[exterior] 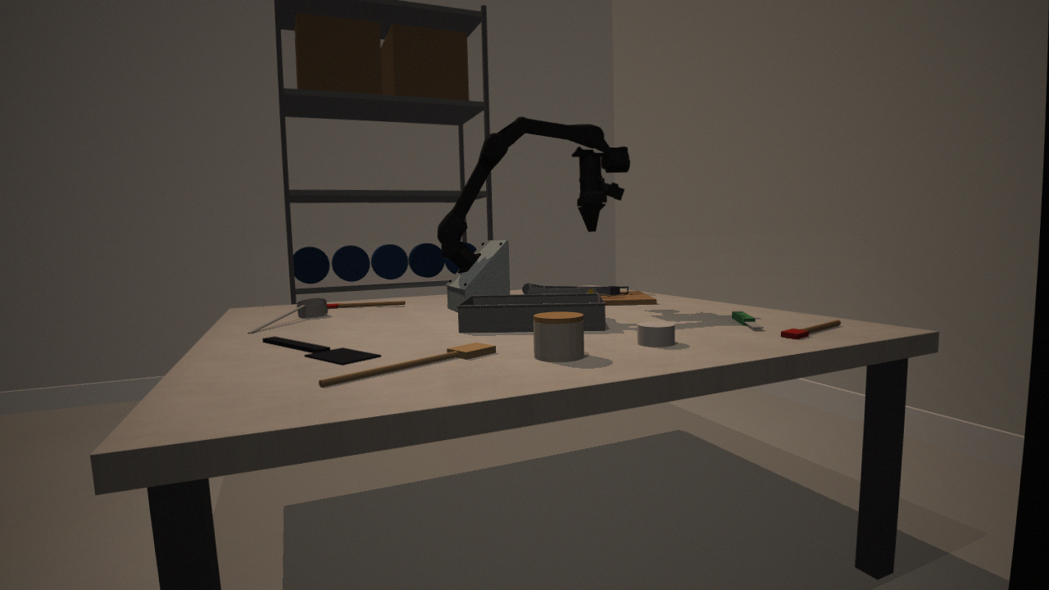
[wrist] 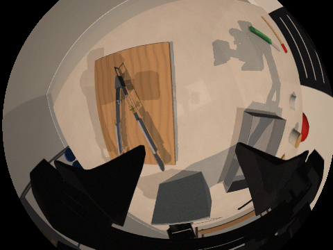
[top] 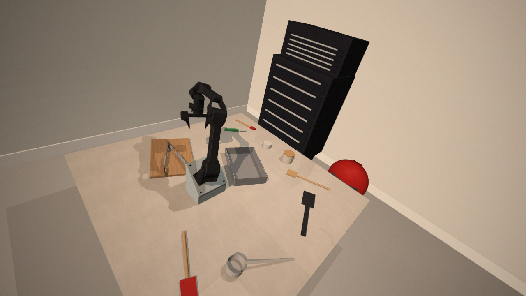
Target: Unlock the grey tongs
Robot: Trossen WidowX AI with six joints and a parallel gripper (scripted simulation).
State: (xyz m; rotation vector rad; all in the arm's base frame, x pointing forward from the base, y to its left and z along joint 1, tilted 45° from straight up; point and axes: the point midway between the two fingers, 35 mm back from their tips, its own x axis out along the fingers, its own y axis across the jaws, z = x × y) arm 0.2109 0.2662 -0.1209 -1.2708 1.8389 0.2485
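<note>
The table [top: 257, 228] carries everything here, with the arm's grey base block near its middle in the top view. Beside the block at about three o'clock sits the roasting tin [top: 245, 165], with nothing lying across it. At about nine o'clock from the block lies the wooden board [top: 158, 158], and the grey tongs [wrist: 134, 113] rest flat on it, spread open in a narrow V: the hinge end points toward twelve o'clock in the wrist view, and the two tips splay toward six, one of them reaching just past the board's near edge. High above the board hangs the end effector [exterior: 590, 220], well apart from the tongs, its jaws wide open and holding nothing; the dark fingers frame the lower part of the wrist view. A black spatula [top: 306, 213] lies toward five o'clock on the table.
</note>
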